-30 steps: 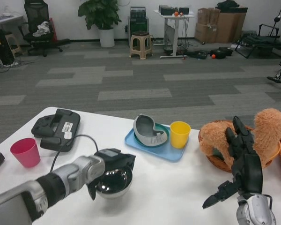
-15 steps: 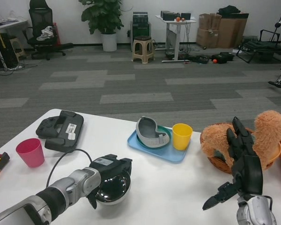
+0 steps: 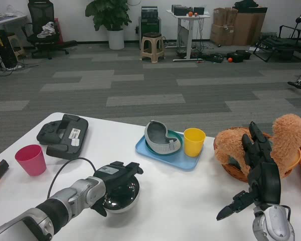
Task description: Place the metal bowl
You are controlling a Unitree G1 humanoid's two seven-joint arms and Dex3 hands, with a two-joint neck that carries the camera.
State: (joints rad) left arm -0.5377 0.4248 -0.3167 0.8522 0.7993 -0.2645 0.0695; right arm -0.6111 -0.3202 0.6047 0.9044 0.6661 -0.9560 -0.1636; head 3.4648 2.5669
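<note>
The left hand (image 3: 115, 176) is over the metal bowl (image 3: 120, 195) and lets go of it, fingers straightened and open above the far rim. The bowl is just under the hand and seems to sit on the white table (image 3: 180, 201), though I cannot tell if it fully rests. I judge the placing almost done: what is left is to lift away. The right hand (image 3: 258, 175) waits far to the side, released, fingers spread, holding nothing.
</note>
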